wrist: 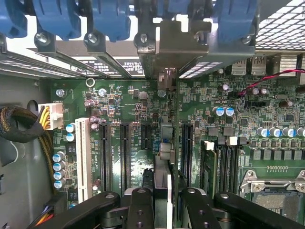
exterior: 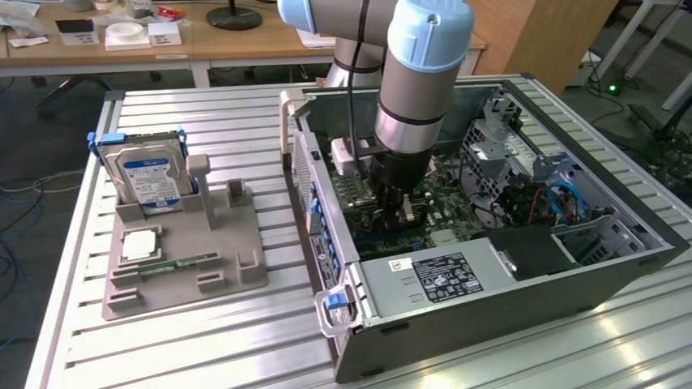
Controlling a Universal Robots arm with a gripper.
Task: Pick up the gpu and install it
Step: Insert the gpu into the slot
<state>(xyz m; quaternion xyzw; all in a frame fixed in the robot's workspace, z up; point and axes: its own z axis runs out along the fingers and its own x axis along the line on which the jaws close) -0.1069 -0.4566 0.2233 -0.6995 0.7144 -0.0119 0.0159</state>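
Observation:
In the wrist view the gpu (wrist: 163, 177) is seen edge-on, a thin dark card standing upright over the green motherboard (wrist: 128, 100). My gripper (wrist: 164, 202) is shut on it, with black fingers (wrist: 139, 207) on either side. The card's pale metal end bracket (wrist: 170, 45) reaches the case's rear slot openings, beside the blue clips (wrist: 57, 21). It runs parallel to the long black expansion slots (wrist: 125, 152), between two of them. Whether it is seated I cannot tell. In the exterior view my gripper (exterior: 391, 212) is down inside the open computer case (exterior: 605, 267), hiding most of the card.
A grey holder (exterior: 216, 267) on the slatted table at the exterior view's left carries a silver hard drive (exterior: 151, 178) with a blue label and a small green memory stick (exterior: 173, 264). The power supply (exterior: 433, 279), drive cage and cables (exterior: 557, 198) crowd the case.

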